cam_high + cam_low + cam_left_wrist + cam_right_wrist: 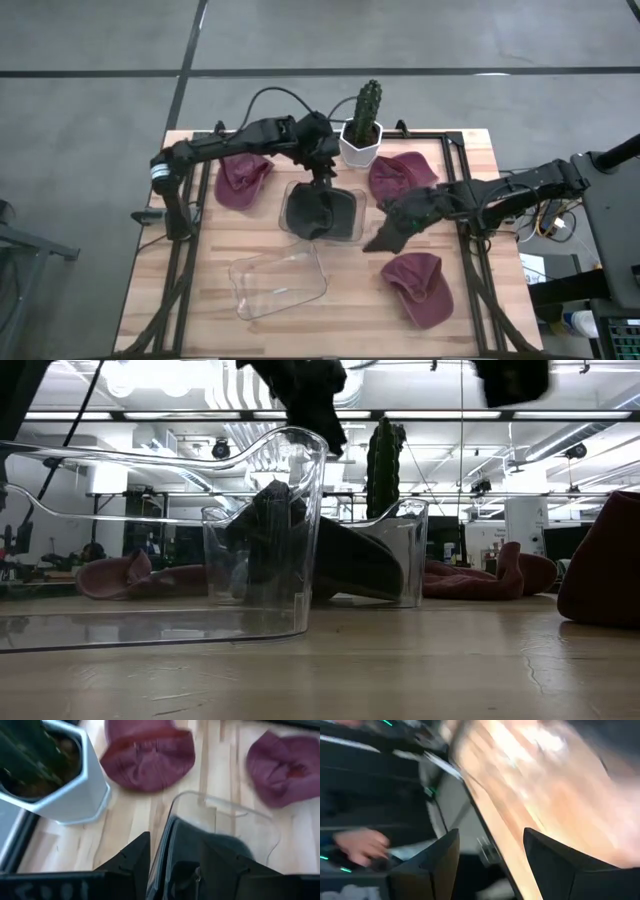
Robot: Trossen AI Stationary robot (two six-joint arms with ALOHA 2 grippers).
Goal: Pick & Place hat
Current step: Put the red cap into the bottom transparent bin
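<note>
A dark hat (pixel 318 215) lies inside a clear plastic bin (pixel 357 196) at the table's middle, partly standing up against the bin's wall in the low view (pixel 275 530). My left gripper (pixel 322 183) is open just above the bin's far rim. In the left wrist view (pixel 175 840) its fingers stand over the rim and the hat (pixel 220 847). In the low view (pixel 305 400) it hangs clear of the hat. My right gripper (pixel 385 232) is open and empty, above the table to the right of the bin; it also shows in the right wrist view (pixel 491 832).
Three maroon hats lie on the wood: far left (pixel 243 178), far right (pixel 400 175) and near right (pixel 420 288). A second clear bin (pixel 280 282) stands empty near the front. A cactus in a white pot (pixel 362 135) stands at the far edge.
</note>
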